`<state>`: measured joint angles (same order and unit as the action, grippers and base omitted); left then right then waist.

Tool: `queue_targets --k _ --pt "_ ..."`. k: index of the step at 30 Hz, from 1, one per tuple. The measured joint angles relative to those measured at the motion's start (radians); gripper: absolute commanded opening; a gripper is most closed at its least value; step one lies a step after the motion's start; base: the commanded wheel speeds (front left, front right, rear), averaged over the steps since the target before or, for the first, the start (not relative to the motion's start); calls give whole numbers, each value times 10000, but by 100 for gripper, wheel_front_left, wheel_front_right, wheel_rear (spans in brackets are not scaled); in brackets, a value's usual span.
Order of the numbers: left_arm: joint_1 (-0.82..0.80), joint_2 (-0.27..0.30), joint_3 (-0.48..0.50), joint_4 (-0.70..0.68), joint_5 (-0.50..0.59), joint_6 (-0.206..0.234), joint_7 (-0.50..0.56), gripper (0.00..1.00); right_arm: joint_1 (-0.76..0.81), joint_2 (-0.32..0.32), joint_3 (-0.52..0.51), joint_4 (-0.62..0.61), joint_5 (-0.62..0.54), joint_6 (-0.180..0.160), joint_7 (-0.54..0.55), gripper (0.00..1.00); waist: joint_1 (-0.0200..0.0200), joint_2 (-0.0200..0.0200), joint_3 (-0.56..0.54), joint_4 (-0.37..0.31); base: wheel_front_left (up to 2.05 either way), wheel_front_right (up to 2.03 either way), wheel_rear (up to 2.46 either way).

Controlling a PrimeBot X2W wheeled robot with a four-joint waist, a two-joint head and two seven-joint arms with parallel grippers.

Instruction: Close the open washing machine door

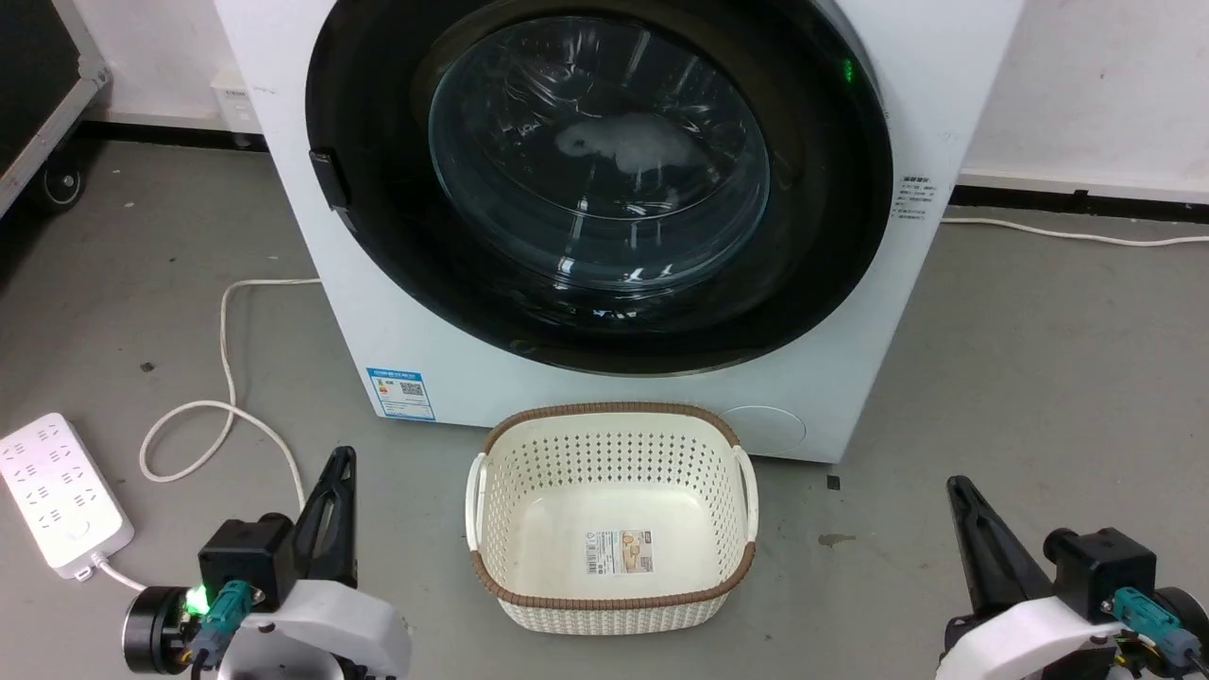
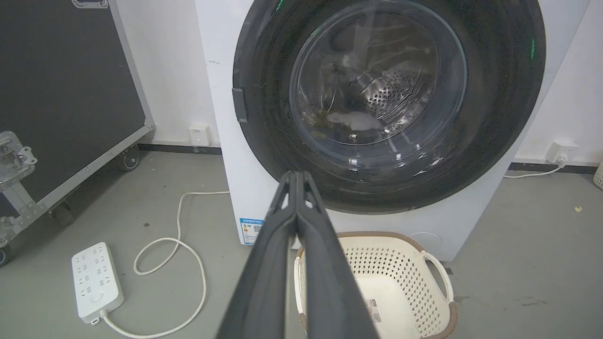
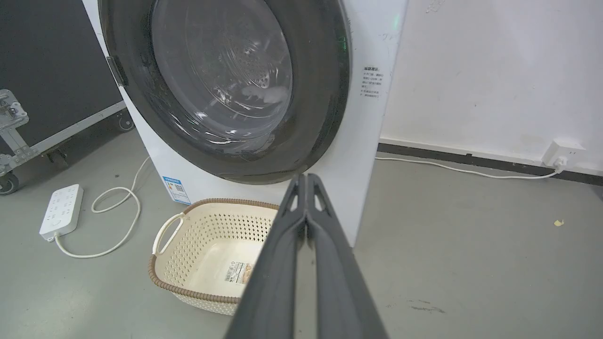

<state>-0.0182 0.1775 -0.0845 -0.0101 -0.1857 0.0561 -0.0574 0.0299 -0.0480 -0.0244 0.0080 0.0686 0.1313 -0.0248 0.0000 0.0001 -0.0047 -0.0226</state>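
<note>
The washing machine [image 1: 397, 321] [image 2: 221, 141] [image 3: 367, 122] stands white and square before me. Its door [image 1: 831, 246] [image 2: 499, 117] [image 3: 320, 94], with a wide glossy black rim and a bulging glass window, lies flat against the front. A pale cloth shows through the glass. My left gripper [image 1: 342, 455] [image 2: 297, 175] is shut and empty at the lower left, well short of the machine. At the lower right my right gripper [image 1: 956, 485] [image 3: 305, 178] is likewise shut on nothing. A small black latch tab [image 1: 324, 178] sits on the rim's left side.
A cream perforated basket [image 1: 491, 529] [image 2: 438, 273] [image 3: 165, 235] with a brown rim stands on the grey floor just in front of the machine, between my arms. A white power strip [image 1: 57, 491] and its looping cable [image 1: 227, 378] lie at the left. A black wheeled case [image 2: 61, 94] stands farther left.
</note>
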Motion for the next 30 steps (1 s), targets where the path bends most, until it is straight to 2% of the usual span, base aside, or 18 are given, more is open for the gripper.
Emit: queue_targets --k 30 --pt "31 -1049 686 61 1515 -431 489 0 -149 0 196 -27 -537 0 199 0 0 0 41 197 0 0 0"
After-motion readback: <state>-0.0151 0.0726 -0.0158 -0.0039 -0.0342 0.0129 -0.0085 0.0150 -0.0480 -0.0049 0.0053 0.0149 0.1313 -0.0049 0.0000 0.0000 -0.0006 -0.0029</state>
